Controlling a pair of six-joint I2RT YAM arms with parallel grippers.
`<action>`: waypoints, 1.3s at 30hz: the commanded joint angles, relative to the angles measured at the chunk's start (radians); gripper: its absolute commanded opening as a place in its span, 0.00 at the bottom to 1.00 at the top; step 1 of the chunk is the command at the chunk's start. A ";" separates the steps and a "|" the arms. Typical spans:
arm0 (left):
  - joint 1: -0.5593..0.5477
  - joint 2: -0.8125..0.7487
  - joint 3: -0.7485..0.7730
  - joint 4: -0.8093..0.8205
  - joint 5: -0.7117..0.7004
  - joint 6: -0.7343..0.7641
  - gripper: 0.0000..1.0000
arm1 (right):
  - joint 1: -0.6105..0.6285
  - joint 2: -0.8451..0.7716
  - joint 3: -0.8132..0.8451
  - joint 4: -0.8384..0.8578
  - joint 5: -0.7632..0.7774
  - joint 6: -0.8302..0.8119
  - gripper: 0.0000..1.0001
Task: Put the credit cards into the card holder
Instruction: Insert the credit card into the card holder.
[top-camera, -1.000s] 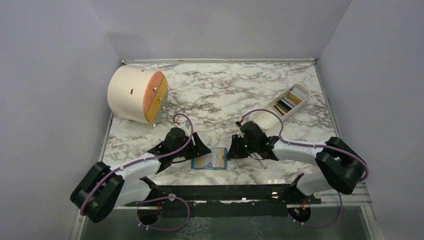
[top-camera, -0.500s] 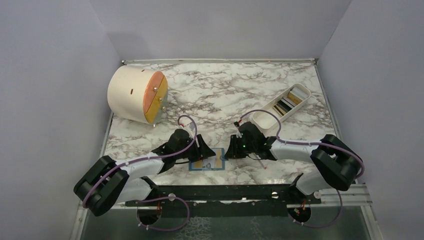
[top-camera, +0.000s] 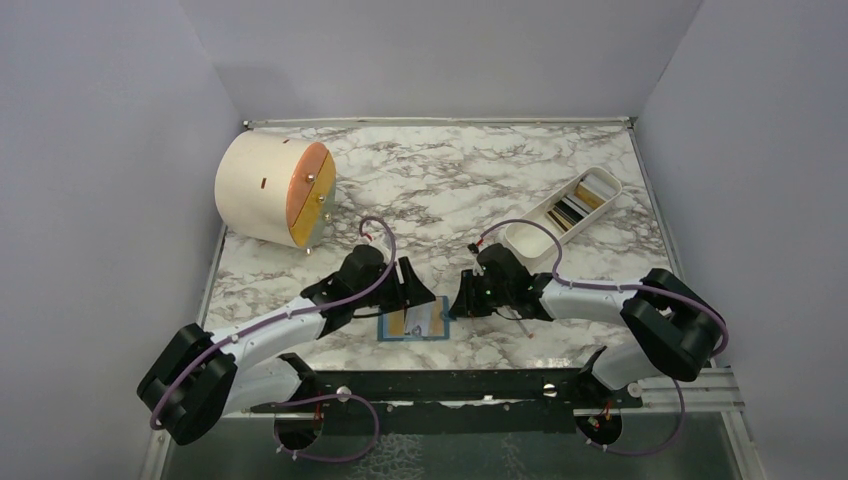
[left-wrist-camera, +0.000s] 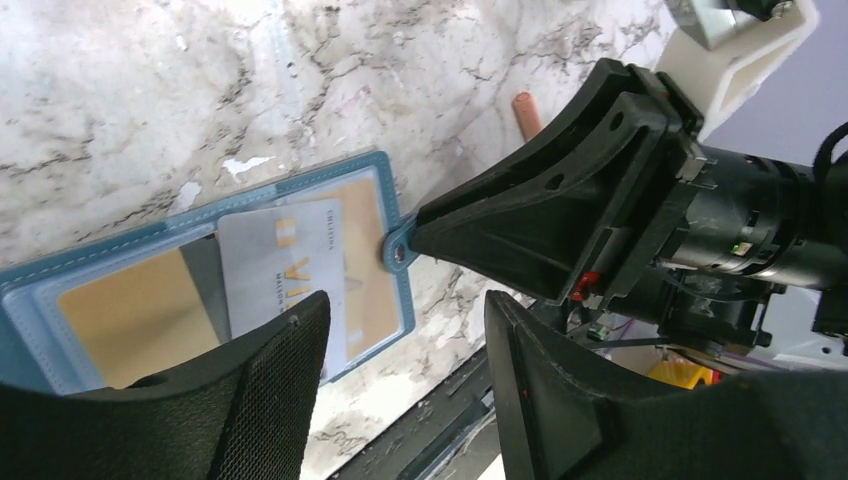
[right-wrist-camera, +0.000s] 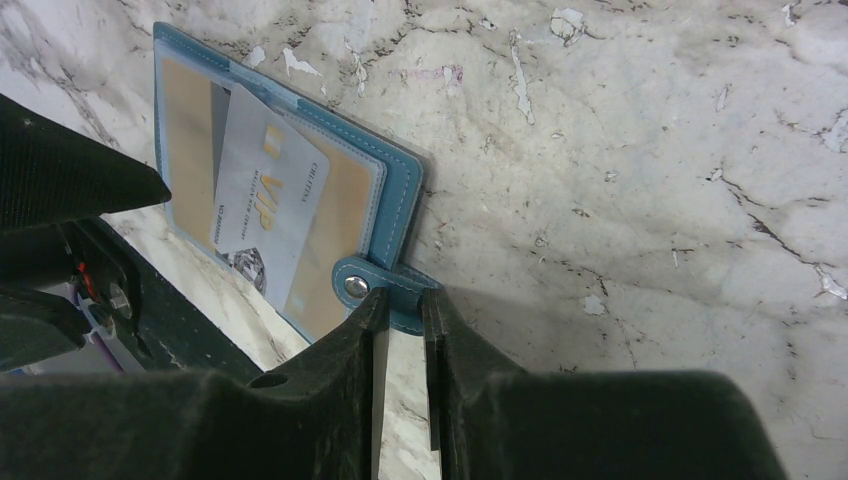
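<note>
So the open card holder (top-camera: 418, 322) won't slide at the worktop's (top-camera: 450, 190) near edge, right gripper (right-wrist-camera: 400, 302) clamps its snap tab (right-wrist-camera: 358, 288). Left gripper (left-wrist-camera: 408, 305), jaws apart, hovers by grey card (left-wrist-camera: 283, 270) half tucked in, probably to push it home.

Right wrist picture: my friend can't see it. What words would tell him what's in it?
The right claw pinches the snap tab of an open blue card holder lying flat on a marble table. A grey VIP card lies slanted across the holder's gold inside.
</note>
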 joint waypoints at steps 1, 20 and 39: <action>-0.006 -0.023 0.003 -0.151 -0.058 0.052 0.61 | 0.011 0.015 -0.009 -0.003 0.015 -0.005 0.19; -0.011 0.043 -0.072 -0.042 -0.010 -0.005 0.81 | 0.020 0.027 -0.012 0.006 0.025 0.014 0.18; -0.075 0.097 -0.030 0.062 -0.041 -0.069 0.80 | 0.044 -0.015 -0.017 -0.051 0.143 0.032 0.16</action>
